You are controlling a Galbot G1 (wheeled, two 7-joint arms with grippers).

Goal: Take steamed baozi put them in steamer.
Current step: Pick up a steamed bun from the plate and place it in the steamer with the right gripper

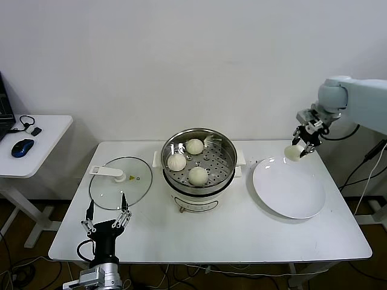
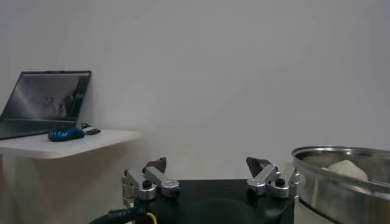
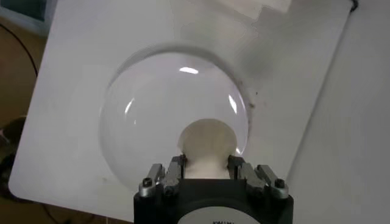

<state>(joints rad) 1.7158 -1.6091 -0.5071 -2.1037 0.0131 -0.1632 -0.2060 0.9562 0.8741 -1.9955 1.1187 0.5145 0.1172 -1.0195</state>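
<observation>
The steel steamer (image 1: 225, 145) stands at the table's middle with three cream-white baozi (image 1: 195, 146) (image 1: 176, 162) (image 1: 198, 176) on its perforated tray. My right gripper (image 1: 300, 148) hangs above the far right edge of the white plate (image 1: 289, 187), shut on a fourth baozi (image 1: 293, 153). In the right wrist view that baozi (image 3: 208, 148) is pinched between the fingers (image 3: 177, 167) over the bare plate (image 3: 152, 109). My left gripper (image 1: 107, 219) is parked open at the table's front left, near the glass lid (image 1: 121, 182); its wrist view shows the steamer's rim (image 2: 341, 159).
A glass lid with a white handle lies left of the steamer. A side table (image 1: 36, 145) at the far left carries a blue mouse (image 1: 22, 147) and a laptop (image 2: 42, 100). The wall runs close behind the table.
</observation>
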